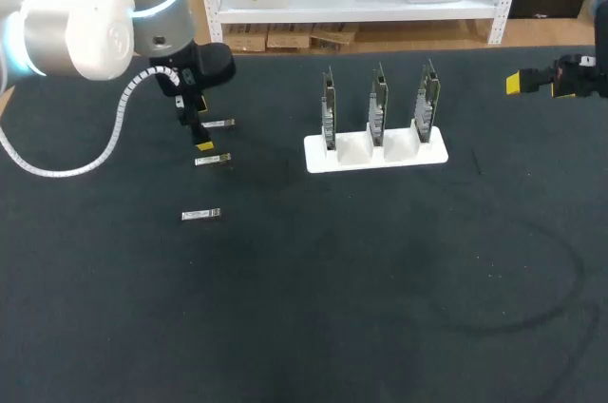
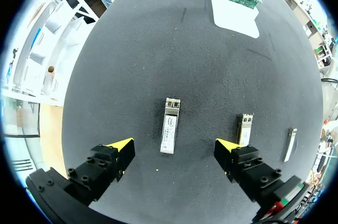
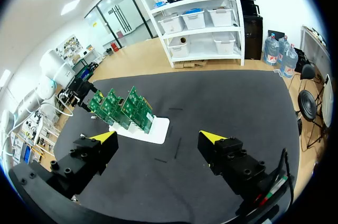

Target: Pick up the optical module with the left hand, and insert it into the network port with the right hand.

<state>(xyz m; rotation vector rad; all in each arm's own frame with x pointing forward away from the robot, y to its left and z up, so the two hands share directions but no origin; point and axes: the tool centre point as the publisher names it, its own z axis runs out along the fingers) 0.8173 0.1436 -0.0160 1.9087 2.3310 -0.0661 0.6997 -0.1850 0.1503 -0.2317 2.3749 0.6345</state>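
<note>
Three small silver optical modules lie in a row on the black table at the left: the far one [image 1: 218, 124], the middle one [image 1: 212, 160] and the near one [image 1: 201, 215]. My left gripper [image 1: 198, 129] hangs open just above the far module. In the left wrist view that module [image 2: 170, 125] lies lengthwise just ahead of the left gripper [image 2: 174, 148], in line with the gap between its fingers and untouched; two more modules [image 2: 244, 129] [image 2: 290, 143] lie beside it. My right gripper [image 1: 518, 83] [image 3: 158, 138] stands open and empty at the far right, well away from the green port cards [image 1: 377, 104] [image 3: 119, 108].
The three green cards stand upright in a white holder [image 1: 418, 155] [image 3: 153, 130] [image 2: 235, 17] at the middle of the table. A faint dark mark [image 1: 532, 313] curves over the mat at the front right.
</note>
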